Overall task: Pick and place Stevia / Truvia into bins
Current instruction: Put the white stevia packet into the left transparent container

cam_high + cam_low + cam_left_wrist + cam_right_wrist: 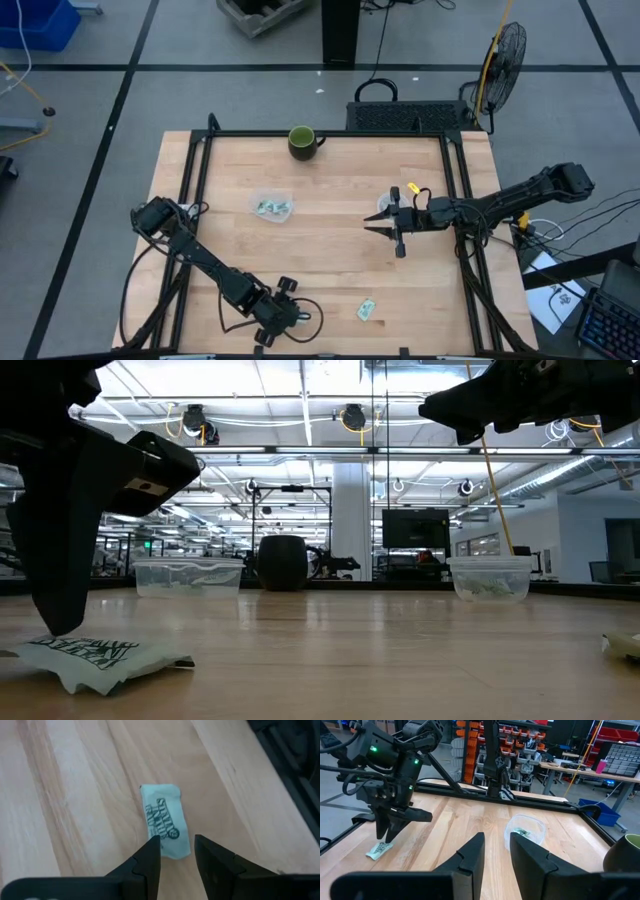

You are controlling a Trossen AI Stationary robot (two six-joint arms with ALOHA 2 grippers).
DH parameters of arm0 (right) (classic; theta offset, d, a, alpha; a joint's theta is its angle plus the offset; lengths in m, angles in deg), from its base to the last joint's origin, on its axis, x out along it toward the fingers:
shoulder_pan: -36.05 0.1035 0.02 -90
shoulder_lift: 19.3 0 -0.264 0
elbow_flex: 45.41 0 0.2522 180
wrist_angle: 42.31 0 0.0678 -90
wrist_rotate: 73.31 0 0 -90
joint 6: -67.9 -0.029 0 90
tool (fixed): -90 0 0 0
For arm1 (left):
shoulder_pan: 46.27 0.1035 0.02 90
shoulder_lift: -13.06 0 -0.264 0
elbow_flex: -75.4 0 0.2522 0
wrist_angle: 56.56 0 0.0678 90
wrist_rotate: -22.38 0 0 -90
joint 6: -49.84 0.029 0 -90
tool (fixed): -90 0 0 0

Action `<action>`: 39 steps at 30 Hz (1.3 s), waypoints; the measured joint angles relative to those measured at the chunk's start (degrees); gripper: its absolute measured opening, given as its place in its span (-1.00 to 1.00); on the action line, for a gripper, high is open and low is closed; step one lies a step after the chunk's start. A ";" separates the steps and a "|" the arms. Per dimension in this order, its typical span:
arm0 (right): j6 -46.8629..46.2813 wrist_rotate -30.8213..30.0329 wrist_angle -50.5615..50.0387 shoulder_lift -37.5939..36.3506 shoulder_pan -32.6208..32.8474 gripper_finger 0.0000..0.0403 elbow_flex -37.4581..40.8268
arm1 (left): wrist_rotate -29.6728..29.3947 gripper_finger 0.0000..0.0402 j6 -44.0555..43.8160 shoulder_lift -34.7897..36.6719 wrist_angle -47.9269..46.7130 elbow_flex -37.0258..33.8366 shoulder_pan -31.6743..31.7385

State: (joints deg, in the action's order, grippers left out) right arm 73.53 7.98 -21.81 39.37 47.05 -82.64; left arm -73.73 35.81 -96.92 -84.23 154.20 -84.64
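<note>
L hand [177, 852] released, above packet [165, 827] at worktop [330, 250] 6 o'clock edge. Drop straight, pinch long sides, lift flat, carry to tub [272, 208] at 11. R hand [385, 228] released, idle mid-right.

Dark print runs along the pale green sachet [164, 827] lying on the wood; in the left wrist view it seems to read "Stevia in the Raw", though only "Stevia" comes through fairly clearly. Nothing else carries lettering that can be read.
</note>
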 joint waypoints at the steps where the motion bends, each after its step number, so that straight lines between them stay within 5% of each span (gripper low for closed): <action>1: 0.00 0.01 0.00 0.01 0.01 -0.58 0.00 | -0.21 -0.37 0.01 0.00 -0.41 0.00 0.00; 39: -0.02 0.01 0.02 0.00 -0.01 -0.58 0.00 | 0.09 -0.37 0.17 -0.02 -2.35 0.00 2.45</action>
State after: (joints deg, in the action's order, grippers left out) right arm 73.51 7.98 -21.79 39.37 47.03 -82.64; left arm -73.64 35.98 -96.94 -86.58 154.20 -82.19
